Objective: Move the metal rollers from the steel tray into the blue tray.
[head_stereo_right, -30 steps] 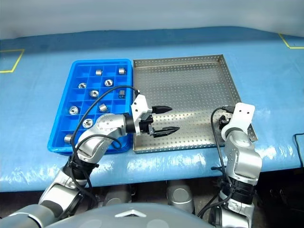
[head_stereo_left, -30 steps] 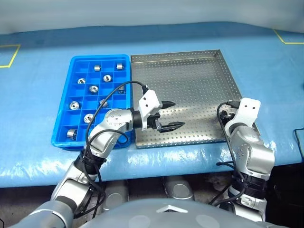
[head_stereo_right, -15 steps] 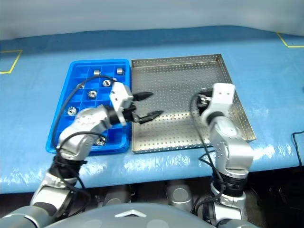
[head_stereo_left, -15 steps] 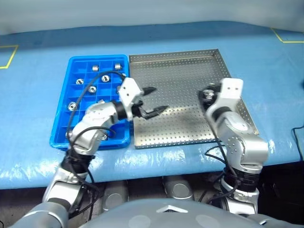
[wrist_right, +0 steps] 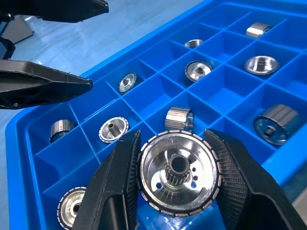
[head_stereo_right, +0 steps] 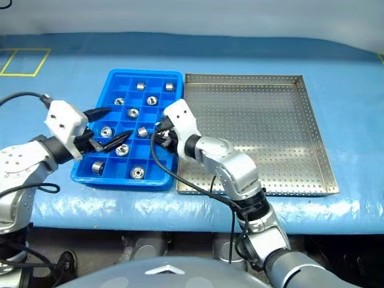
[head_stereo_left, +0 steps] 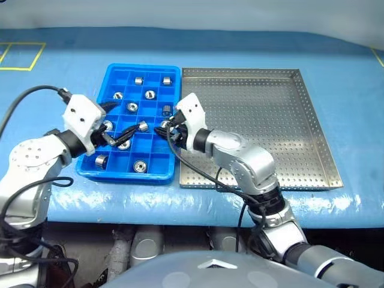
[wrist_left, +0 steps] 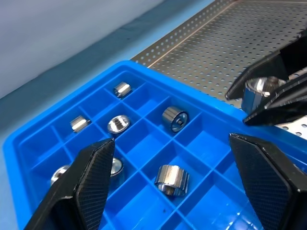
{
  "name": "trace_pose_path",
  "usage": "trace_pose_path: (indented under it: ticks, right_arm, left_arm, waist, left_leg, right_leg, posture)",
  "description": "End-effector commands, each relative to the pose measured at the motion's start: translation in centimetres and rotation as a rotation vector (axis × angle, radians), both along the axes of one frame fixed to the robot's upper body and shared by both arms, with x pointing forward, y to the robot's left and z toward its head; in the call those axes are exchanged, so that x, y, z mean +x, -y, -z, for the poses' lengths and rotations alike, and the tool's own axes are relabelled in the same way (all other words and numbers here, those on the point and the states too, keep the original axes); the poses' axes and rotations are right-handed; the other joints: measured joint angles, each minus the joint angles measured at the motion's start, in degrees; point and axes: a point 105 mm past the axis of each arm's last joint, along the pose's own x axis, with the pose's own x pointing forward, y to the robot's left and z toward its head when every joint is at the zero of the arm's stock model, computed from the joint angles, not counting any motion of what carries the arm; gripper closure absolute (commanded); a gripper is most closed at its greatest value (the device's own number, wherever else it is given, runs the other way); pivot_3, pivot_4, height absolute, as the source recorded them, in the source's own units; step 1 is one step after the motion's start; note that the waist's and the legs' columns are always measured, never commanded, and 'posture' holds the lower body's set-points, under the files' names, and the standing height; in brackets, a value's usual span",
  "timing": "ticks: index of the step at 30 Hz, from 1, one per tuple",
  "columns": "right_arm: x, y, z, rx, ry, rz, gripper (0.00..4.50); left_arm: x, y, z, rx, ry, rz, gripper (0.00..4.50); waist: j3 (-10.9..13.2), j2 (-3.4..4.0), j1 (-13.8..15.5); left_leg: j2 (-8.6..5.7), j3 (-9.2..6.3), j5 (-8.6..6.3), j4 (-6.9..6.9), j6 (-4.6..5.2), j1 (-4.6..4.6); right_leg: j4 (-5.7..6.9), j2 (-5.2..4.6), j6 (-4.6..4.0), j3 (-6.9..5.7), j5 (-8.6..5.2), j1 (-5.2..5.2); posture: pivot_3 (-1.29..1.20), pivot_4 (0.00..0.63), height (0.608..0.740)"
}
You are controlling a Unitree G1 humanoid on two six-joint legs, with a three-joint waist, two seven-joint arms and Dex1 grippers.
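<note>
This looks like a workshop or robot test lab set up for sorting small parts. A long bench point(head_stereo_left: 54, 54) draped in a blue plastic cover carries a perforated steel tray point(head_stereo_left: 282, 120) at about 2 o'clock and a blue tray point(head_stereo_left: 150, 174) with a grid of compartments at about 11 o'clock, several holding machined metal rollers point(head_stereo_left: 140, 166). Yellow tape outlines point(head_stereo_left: 24, 55) mark squares on the cover at 10 o'clock, the kind used to fix positions.
</note>
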Motion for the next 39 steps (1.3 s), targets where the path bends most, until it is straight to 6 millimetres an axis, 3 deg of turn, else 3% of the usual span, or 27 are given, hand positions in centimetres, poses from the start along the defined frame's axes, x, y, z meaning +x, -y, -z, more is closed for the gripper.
trace_pose_path:
  ticks: [1, 2, 5, 8, 11, 14, 18, 21, 28, 39]
  right_arm:
    - [0.0, -0.5, -0.6, 0.023, 0.023, -0.027, 2.78]
    - [-0.1, -0.5, -0.4, 0.019, 0.016, -0.033, 2.78]
    - [0.0, -0.3, -0.2, 0.004, 0.025, -0.028, 1.73]
    - [-0.2, 0.1, -1.6, 0.039, 0.094, -0.02, 0.79]
    - [0.8, 2.4, -2.9, 0.072, 0.147, 0.101, 0.79]
    - [2.0, 8.5, -3.2, 0.039, 0.189, 0.24, 0.79]
    - [1.0, 13.1, -2.3, -0.029, 0.171, 0.236, 0.62]
    - [-0.2, 14.4, -1.9, -0.047, 0.169, 0.209, 0.02]
    - [-1.5, 16.0, -1.0, -0.094, 0.187, 0.26, 0.02]
    - [-1.8, 17.7, -1.1, -0.114, 0.194, 0.349, 0.02]
  left_arm:
    - [-0.6, 0.7, -0.3, -0.006, 0.031, -0.001, 0.37]
    - [-0.7, 0.9, -0.2, -0.018, 0.028, -0.003, 0.37]
    - [-0.8, 1.5, 0.0, -0.05, 0.022, 0.004, 0.37]
    - [-0.6, 1.9, 0.2, -0.066, 0.015, 0.018, 0.37]
    - [-0.3, 3.0, 0.3, -0.091, 0.007, 0.061, 0.37]
    - [0.2, 5.1, 0.7, -0.131, -0.01, 0.147, 0.37]
    - [0.5, 7.6, 2.1, -0.153, -0.053, 0.248, 0.37]
    - [0.7, 9.1, 2.9, -0.174, -0.078, 0.3, 0.37]
    - [1.2, 11.0, 3.4, -0.212, -0.076, 0.354, 0.37]
    - [1.1, 11.1, 3.9, -0.205, -0.079, 0.366, 0.37]
  waist:
    - [0.0, -0.02, 0.6]
    - [0.0, -0.03, 0.7]
    - [0.0, -0.04, 0.9]
    - [0.0, -0.04, 0.8]
    - [0.0, -0.05, 0.7]
    - [0.0, -0.06, 1.1]
    - [0.0, -0.06, 0.8]
    - [0.0, -0.04, -0.4]
    - [0.0, -0.05, -2.4]
    - [0.0, -0.05, -2.9]
  left_leg:
    - [0.0, -0.01, 0.0, 0.0, 0.0, 0.0]
    - [0.0, 0.0, 0.0, 0.0, 0.0, 0.0]
    - [0.01, -0.02, 0.01, 0.01, -0.02, 0.0]
    - [0.02, -0.01, 0.02, 0.0, -0.03, 0.03]
    - [0.03, -0.01, 0.02, 0.0, -0.03, 0.02]
    - [-0.06, -0.04, 0.03, 0.05, -0.05, 0.01]
    - [-0.14, -0.02, 0.02, 0.1, -0.03, 0.04]
    - [-0.05, 0.0, -0.01, 0.03, 0.02, 0.08]
    - [0.02, -0.02, -0.02, 0.12, 0.04, 0.18]
    - [-0.02, 0.0, -0.02, 0.43, 0.04, 0.18]
  right_leg:
    - [0.0, 0.0, -0.03, -0.01, 0.01, 0.0]
    - [0.0, 0.0, -0.04, -0.01, 0.02, 0.0]
    - [0.02, 0.0, -0.05, -0.04, 0.02, 0.0]
    - [0.04, 0.01, -0.04, -0.05, 0.01, 0.0]
    - [0.05, 0.01, -0.03, -0.06, 0.0, -0.01]
    - [0.03, -0.06, -0.01, -0.07, 0.01, 0.06]
    - [-0.24, -0.12, 0.12, -0.05, 0.09, 0.27]
    - [-0.22, -0.05, 0.04, -0.03, 0.07, 0.25]
    - [-0.03, 0.06, 0.08, -0.01, -0.02, 0.29]
    - [-0.05, 0.04, 0.25, 0.03, 0.08, 0.44]
  posture:
    - [0.18, 0.15, 0.74]
    - [0.18, 0.15, 0.74]
    - [0.17, 0.15, 0.74]
    - [0.16, 0.15, 0.74]
    - [0.13, 0.15, 0.74]
    - [0.1, 0.15, 0.74]
    - [0.06, 0.15, 0.74]
    - [0.02, 0.15, 0.74]
    - [-0.03, 0.15, 0.74]
    - [-0.06, 0.15, 0.74]
